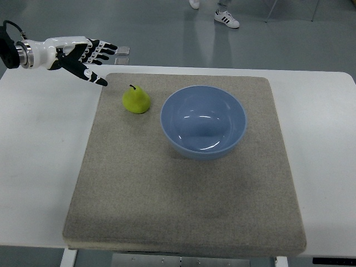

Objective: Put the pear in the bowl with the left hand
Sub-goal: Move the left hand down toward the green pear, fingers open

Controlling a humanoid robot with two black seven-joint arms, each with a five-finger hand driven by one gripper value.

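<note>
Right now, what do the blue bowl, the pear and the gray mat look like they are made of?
The blue bowl looks like glazed ceramic or glossy plastic: light glints on its smooth inside. The pear has a smooth, even yellow-green skin with a dark stem; whether it is real or plastic I cannot tell. The gray mat looks like felt or woven fabric: dull, speckled, with no shine.

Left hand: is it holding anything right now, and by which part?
Nothing. The left hand is open, fingers spread, apart from the pear, which sits on the mat beside the bowl.
</note>
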